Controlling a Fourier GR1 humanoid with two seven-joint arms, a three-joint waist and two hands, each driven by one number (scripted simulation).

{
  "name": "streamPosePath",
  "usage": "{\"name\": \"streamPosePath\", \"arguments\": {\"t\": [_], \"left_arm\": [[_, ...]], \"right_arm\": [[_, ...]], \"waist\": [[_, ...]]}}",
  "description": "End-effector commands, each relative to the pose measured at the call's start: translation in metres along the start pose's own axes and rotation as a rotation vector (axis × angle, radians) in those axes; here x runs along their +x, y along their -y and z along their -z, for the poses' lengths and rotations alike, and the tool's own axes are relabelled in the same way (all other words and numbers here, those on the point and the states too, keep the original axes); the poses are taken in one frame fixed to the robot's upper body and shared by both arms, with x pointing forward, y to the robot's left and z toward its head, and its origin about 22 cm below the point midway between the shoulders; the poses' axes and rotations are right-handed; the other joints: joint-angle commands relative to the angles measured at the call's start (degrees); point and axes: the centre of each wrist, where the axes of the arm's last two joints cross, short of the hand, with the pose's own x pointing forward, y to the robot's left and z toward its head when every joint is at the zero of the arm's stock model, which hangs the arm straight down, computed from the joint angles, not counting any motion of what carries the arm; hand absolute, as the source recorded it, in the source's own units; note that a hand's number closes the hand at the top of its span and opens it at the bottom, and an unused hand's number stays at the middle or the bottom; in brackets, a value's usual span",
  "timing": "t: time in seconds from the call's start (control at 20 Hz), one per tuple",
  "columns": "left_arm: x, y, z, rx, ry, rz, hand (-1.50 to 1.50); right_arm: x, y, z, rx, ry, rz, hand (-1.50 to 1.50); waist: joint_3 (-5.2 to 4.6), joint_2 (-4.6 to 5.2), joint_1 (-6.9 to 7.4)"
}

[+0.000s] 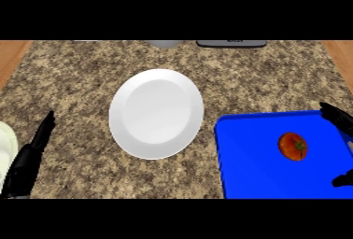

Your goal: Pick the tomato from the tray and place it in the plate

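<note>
At the right edge, the right hand (339, 122) is largely cut off — fingers spread apart over the blue tray (262, 158), holding nothing. Tomato (293, 146) lies on the tray, long axis apparently near-far, stem facing up. White plate (156, 113) sits bare, just left. Left hand (29, 158) rests open, fingers straight.

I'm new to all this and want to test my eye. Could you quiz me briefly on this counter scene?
1. True or false: the tomato already lies on the white plate.
2. What colour is the tray?
3. Which hand is nearer the tomato: A) left hand, B) right hand?

Key: 1 false, it lies on the tray; 2 blue; 3 B.
</note>
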Motion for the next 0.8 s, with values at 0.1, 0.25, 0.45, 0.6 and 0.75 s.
{"name": "streamPosePath", "arguments": {"t": [0.1, 0.25, 0.45, 0.6, 0.75], "left_arm": [[-0.015, 0.021, -0.001, -0.008, 0.011, 0.006, 0.0], [0.001, -0.004, 0.001, 0.013, 0.003, 0.009, 0.0], [0.012, 0.004, 0.005, 0.014, -0.002, -0.001, 0.0], [0.001, 0.002, -0.002, 0.014, -0.009, 0.0, 0.0], [0.0, -0.012, -0.002, 0.01, -0.004, 0.003, 0.0]], "right_arm": [[-0.012, -0.012, 0.026, 0.062, 0.012, -0.004, -1.5], [-0.008, -0.022, 0.029, 0.098, 0.004, -0.022, -1.5], [-0.014, -0.009, 0.013, 0.129, -0.018, -0.022, -1.5], [-0.033, -0.053, 0.027, 0.128, -0.035, -0.057, -1.5], [-0.035, -0.056, 0.04, 0.115, -0.026, -0.033, -1.5]], "waist": [[-0.02, 0.01, -0.2], [-0.02, -0.06, -0.27], [-0.02, -0.06, -0.31], [-0.02, -0.07, -0.29], [-0.02, -0.06, -0.24]]}}
